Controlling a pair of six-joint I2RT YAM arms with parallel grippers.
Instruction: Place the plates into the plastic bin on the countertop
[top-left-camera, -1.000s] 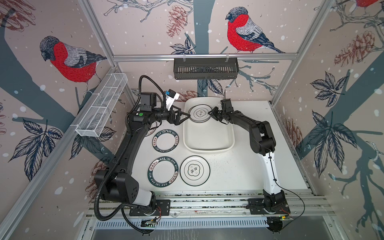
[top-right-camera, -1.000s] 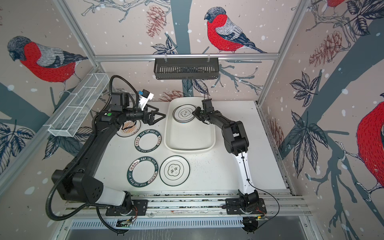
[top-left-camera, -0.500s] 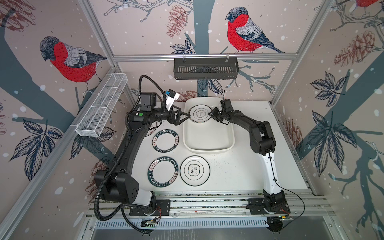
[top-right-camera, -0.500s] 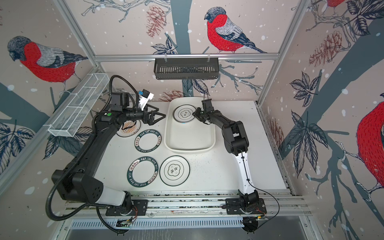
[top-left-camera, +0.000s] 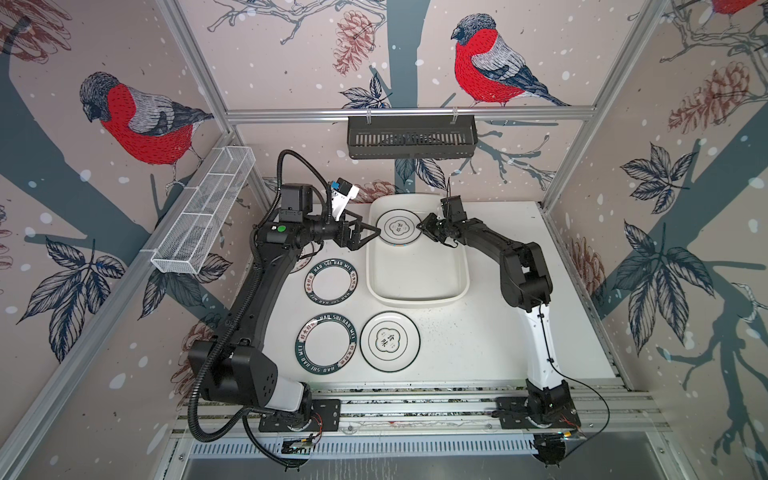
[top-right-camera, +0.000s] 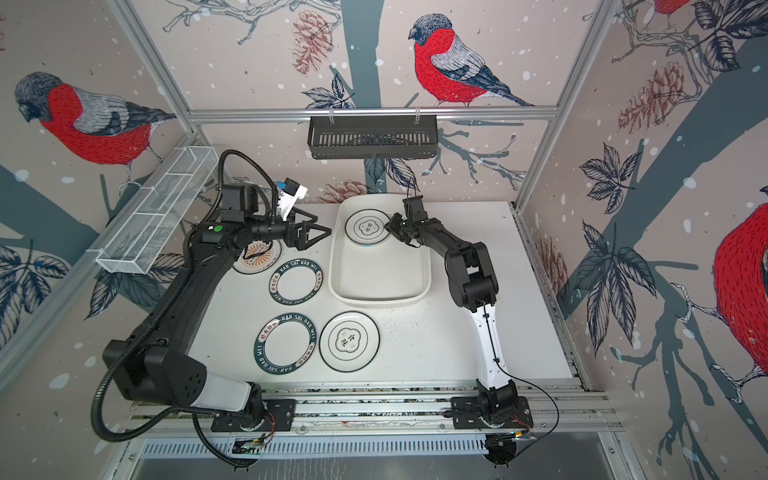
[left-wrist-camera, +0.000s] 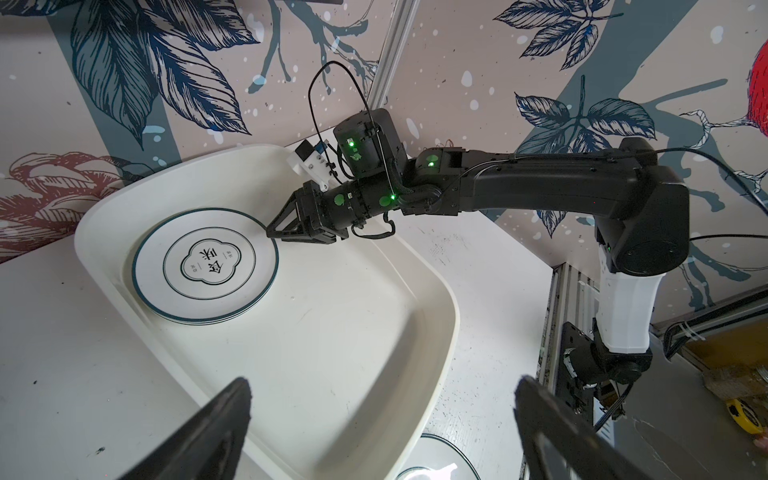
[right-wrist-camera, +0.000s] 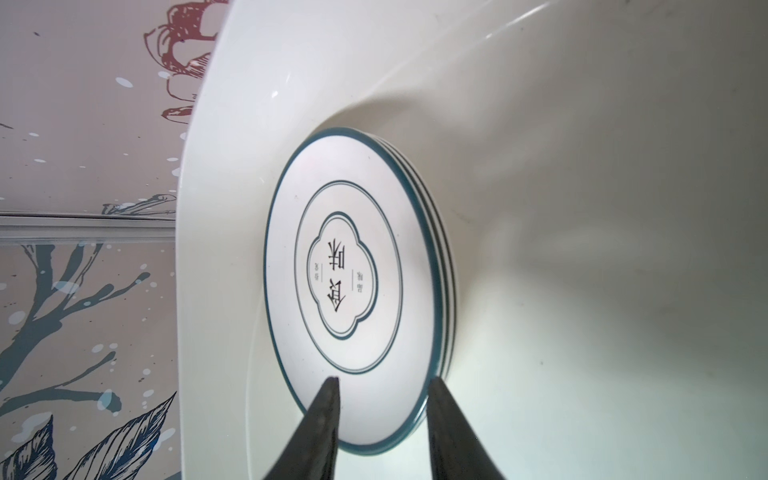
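Note:
Three thin-rimmed emblem plates (top-left-camera: 399, 226) (top-right-camera: 368, 226) (left-wrist-camera: 205, 266) (right-wrist-camera: 349, 286) lie stacked flat at the far end of the plastic bin (top-left-camera: 417, 300) (top-right-camera: 380, 297) (left-wrist-camera: 332, 332) (right-wrist-camera: 582, 208). My right gripper (top-left-camera: 419, 226) (top-right-camera: 388, 226) (left-wrist-camera: 270, 230) (right-wrist-camera: 382, 380) is open, its jaws apart astride the top plate's rim. My left gripper (top-left-camera: 368, 230) (top-right-camera: 322, 226) (left-wrist-camera: 384, 382) hovers wide open and empty at the bin's left rim. On the countertop (top-left-camera: 478, 332) lie two lettered-rim plates (top-left-camera: 331, 279) (top-left-camera: 326, 349), one emblem plate (top-left-camera: 390, 341) and an orange-centred plate (top-right-camera: 257, 255), which the left arm half hides.
A black slotted shelf (top-left-camera: 411, 137) hangs on the back rail. A white wire-mesh basket (top-left-camera: 203, 216) hangs on the left frame. Aluminium posts edge the countertop. Both arm bases stand on the front rail.

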